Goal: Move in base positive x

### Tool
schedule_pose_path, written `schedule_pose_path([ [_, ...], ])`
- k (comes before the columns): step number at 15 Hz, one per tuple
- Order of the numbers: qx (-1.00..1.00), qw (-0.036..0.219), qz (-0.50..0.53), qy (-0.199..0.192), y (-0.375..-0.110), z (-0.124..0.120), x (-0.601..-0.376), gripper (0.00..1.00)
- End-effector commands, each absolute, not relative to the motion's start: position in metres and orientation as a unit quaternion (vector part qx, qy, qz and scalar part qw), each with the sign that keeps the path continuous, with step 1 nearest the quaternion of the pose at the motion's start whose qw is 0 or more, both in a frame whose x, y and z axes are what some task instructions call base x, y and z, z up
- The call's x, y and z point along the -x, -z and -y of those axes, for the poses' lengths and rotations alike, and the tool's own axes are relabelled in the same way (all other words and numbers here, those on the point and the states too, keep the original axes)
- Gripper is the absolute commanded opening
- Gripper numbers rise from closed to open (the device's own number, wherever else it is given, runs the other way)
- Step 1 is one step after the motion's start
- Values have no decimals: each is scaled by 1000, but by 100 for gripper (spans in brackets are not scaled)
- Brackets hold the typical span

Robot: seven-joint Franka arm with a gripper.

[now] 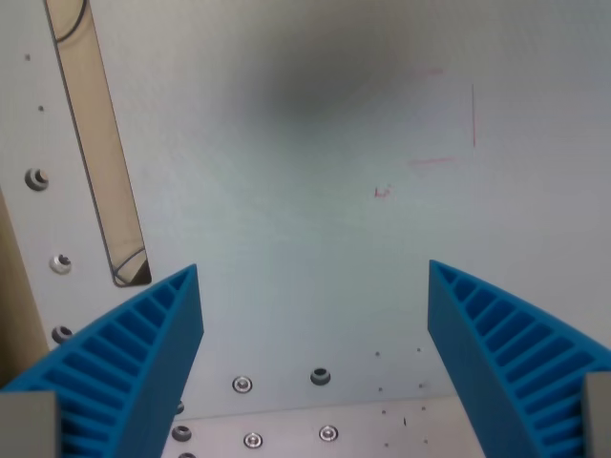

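My gripper point(313, 272) is open and empty. Its two blue ribbed fingers show at the bottom of the wrist view, one on the wrist view's left point(143, 353) and one on the right point(496, 343), with a wide gap between them. Below them lies a pale grey-white flat surface point(315, 172). Nothing is held between the fingers.
A long narrow slot point(100, 143) with a tan underside runs down the upper left. Several screws point(37, 178) dot the left edge and the bottom point(242, 385). Faint red pen marks point(473, 114) sit at the upper right. A soft dark shadow point(334, 81) lies near the top.
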State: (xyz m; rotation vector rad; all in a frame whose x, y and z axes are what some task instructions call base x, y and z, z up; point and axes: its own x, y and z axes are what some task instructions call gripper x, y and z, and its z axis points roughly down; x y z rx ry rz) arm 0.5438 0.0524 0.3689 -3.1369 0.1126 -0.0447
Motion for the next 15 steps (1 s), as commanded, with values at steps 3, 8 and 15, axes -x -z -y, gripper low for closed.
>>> schedule_pose_path([
  [3, 999, -2, -36, 0, -371, -54, -575, 100],
  [8, 999, -2, -36, 0, -369, -56, -600, 100],
  [15, 999, -2, -36, 0, -366, -58, -635, 100],
])
